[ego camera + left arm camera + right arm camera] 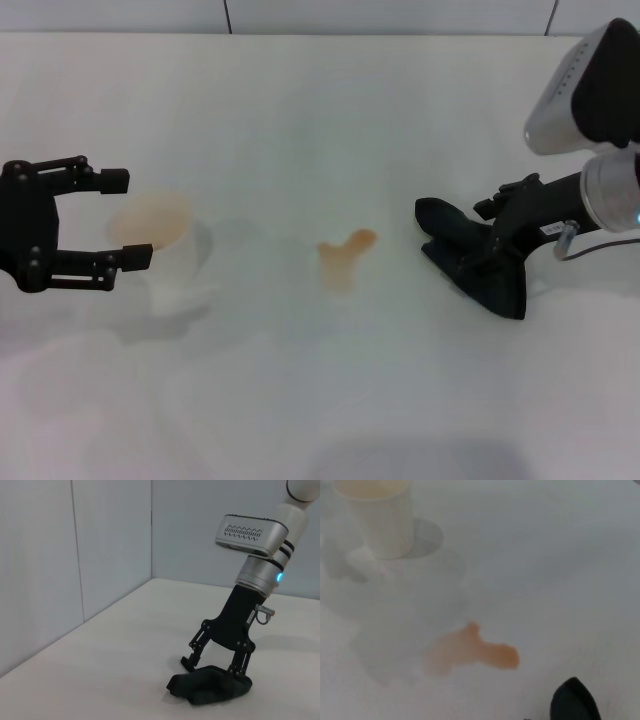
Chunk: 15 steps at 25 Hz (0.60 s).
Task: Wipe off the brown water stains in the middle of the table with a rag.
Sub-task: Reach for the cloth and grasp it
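Observation:
The brown water stains (342, 258) lie in the middle of the white table (300, 120); they also show in the right wrist view (470, 650). The black rag (505, 290) lies crumpled on the table to the right of them. My right gripper (478, 238) is down on the rag with its fingers spread over it. The left wrist view shows this gripper (214, 667) straddling the rag (210, 692). A corner of the rag (572, 702) shows in the right wrist view. My left gripper (125, 218) is open at the far left.
A white paper cup (160, 245) with a pale orange inside stands upright at the left, right at my left gripper's fingertips; it also shows in the right wrist view (380, 515). A grey wall runs along the table's far edge.

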Motion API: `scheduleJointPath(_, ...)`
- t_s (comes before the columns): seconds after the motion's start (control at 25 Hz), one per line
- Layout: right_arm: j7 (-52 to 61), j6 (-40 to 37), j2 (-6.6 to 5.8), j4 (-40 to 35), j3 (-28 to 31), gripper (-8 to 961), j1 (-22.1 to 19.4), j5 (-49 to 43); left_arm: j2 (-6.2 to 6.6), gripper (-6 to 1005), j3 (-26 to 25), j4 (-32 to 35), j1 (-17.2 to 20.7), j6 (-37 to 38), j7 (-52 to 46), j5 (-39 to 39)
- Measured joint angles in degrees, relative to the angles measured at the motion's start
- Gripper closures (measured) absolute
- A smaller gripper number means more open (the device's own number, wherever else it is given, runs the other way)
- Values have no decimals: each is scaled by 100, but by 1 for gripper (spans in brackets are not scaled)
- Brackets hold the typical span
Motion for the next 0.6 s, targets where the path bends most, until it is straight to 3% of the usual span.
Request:
scheduleJointPath(0.48, 17, 291, 4, 216, -167, 208, 2, -204, 0, 119, 0, 8, -3, -16, 29, 20)
scheduleJointPath(0.6, 18, 325, 8, 235, -175, 271, 3, -240, 0, 119, 0, 8, -8, -22, 34, 44)
